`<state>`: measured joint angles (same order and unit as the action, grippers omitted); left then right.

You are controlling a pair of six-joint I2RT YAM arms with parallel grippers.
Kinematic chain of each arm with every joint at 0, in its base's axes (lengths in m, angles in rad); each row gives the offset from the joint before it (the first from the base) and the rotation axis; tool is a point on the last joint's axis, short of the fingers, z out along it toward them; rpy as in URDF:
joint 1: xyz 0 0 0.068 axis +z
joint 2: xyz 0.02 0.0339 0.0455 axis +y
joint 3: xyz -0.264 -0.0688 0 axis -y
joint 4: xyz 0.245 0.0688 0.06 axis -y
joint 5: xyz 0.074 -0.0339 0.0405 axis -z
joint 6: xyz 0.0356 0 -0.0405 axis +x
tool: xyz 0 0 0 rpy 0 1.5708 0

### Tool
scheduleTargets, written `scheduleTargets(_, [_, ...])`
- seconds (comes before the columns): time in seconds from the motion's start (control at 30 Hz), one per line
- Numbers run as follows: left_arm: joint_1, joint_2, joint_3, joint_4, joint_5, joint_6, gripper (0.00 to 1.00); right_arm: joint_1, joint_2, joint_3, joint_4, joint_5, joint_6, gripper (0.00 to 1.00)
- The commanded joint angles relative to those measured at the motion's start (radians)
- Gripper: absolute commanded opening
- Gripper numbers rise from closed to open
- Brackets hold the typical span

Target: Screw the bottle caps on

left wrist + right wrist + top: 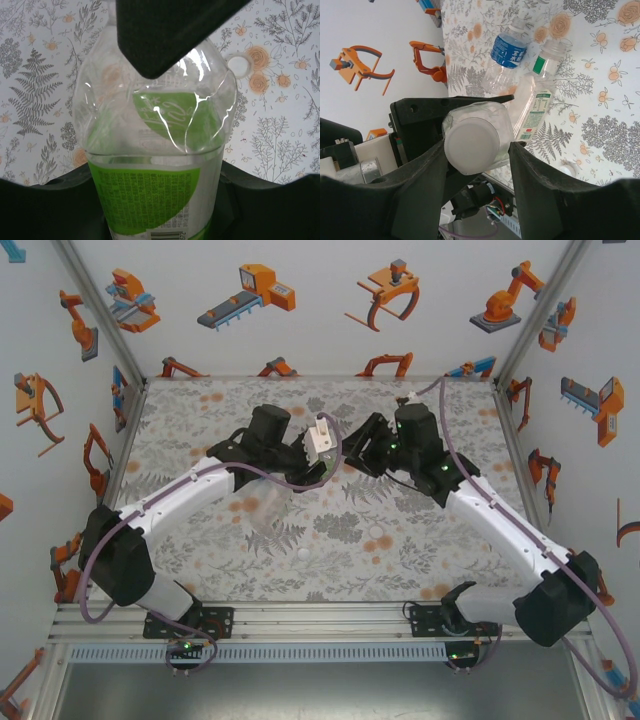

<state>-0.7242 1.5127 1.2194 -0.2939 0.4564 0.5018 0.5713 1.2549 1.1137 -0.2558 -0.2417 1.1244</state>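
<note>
green-label bottle (150, 165), white cap (471, 146), floral table (200, 420)

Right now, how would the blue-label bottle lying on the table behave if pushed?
The blue-label bottle lies on its side, so it would probably roll. It looks empty, so likely light and easily shoved. The slim bottle alongside might block it.

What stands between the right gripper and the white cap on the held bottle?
Nothing visible: the white cap sits on the green-labelled bottle, gripped by the left gripper, directly between the fingers of the right gripper.
</note>
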Motion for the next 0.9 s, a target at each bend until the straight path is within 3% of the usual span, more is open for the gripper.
scheduleTargets(0.0, [-0.030,-0.011,0.049,0.072,0.059,-0.028,0.00,0.013,0.028,0.027,-0.020,-0.022,-0.026,0.47])
scheduleTargets(0.27, [-0.038,-0.002,0.048,0.072,0.051,-0.030,0.00,0.013,0.037,0.033,-0.019,-0.002,-0.052,0.41])
scheduleTargets(0.5, [-0.042,0.000,0.051,0.070,0.047,-0.027,0.00,0.013,0.053,0.047,-0.021,0.000,-0.062,0.47])
scheduleTargets(0.87, [-0.046,0.001,0.052,0.064,0.049,-0.022,0.00,0.013,0.057,0.051,-0.024,0.036,-0.094,0.46])
